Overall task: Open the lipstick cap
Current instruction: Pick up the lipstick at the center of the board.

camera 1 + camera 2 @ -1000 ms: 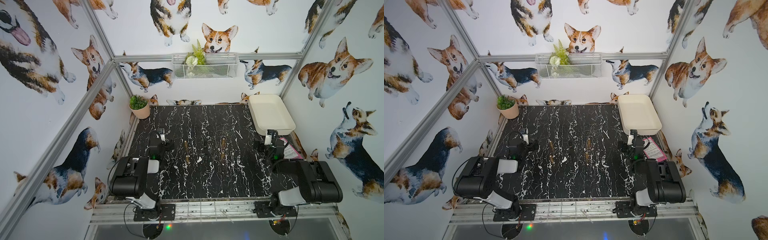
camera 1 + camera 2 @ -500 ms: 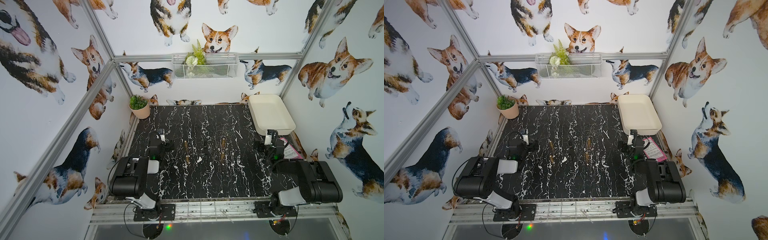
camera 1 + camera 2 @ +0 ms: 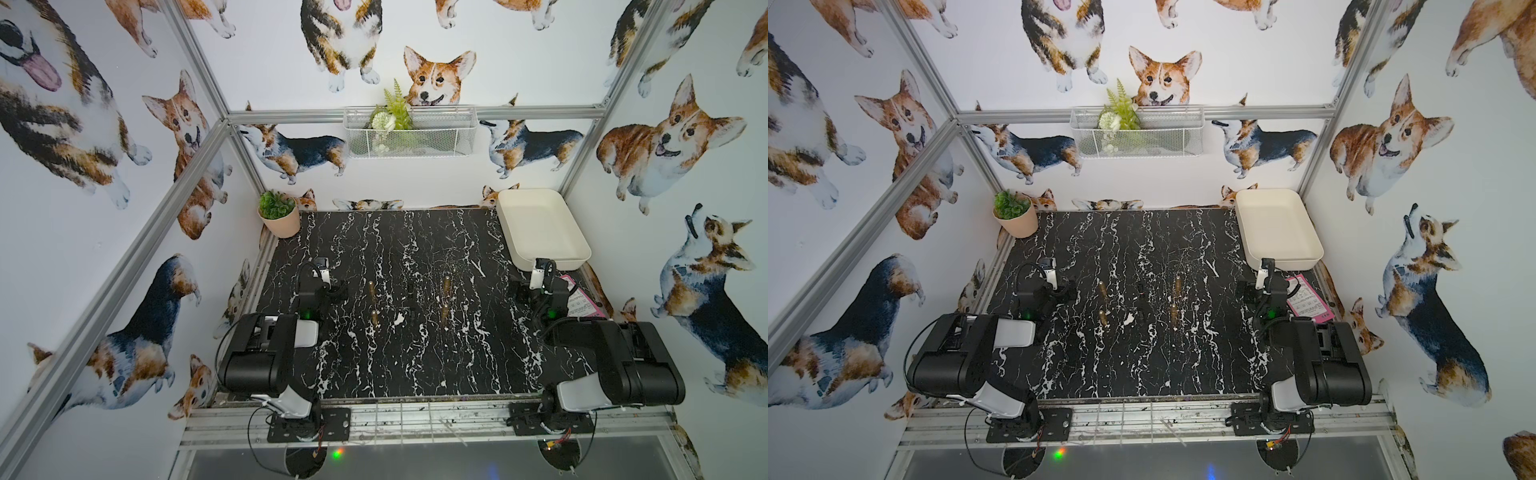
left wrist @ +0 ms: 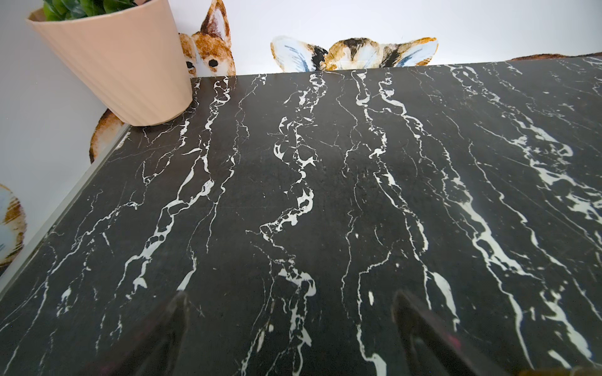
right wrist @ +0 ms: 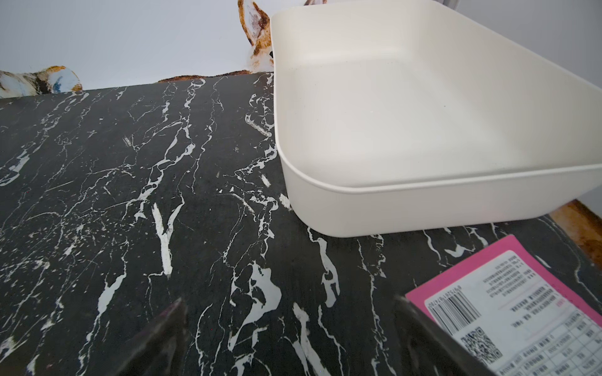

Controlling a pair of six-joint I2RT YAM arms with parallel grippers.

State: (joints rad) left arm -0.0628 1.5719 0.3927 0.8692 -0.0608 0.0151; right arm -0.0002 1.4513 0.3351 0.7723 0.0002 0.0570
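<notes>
Left hand [image 4: 290, 296] and right hand [image 5: 289, 299] both sit wide open and empty, and nothing's budged since a second ago. Big marble surface [image 3: 415, 365], cream tray [image 3: 573, 262] back right, four gold lipsticks [image 3: 371, 288] mid-surface between the arms.

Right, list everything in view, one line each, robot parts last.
lipstick tubes: four, gold, middle of the table in two pairs; too small to tell caps.
tray: one, cream, far right corner of the table.
plant pot: one, peach with a green plant, far left corner.
label card: one, pink with a white printed label, right edge of the table beside the right arm.
wire basket: one, white, on the back wall, holding greenery.
table: one, black marble with white veins.
left gripper: one, black, open, over bare table.
right gripper: one, black, open, near tray and card.
</notes>
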